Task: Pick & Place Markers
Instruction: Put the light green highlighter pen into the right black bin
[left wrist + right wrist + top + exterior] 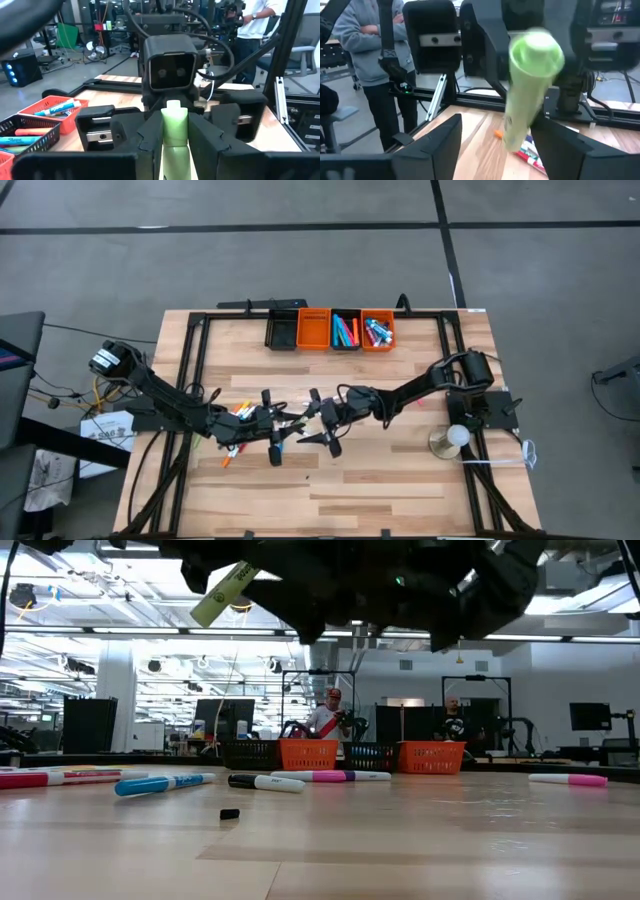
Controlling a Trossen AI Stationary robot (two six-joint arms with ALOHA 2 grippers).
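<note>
Mid-desk, well above the wood: green marker point(174, 131) clamped in the left claw point(175, 150), its long axis aimed into the part-open right claw point(492, 145) directly facing, handover-ready.

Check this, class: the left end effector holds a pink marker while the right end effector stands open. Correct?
No: the marker in the left end effector is green, not pink, as the left wrist view shows. The right end effector does stand open.
</note>
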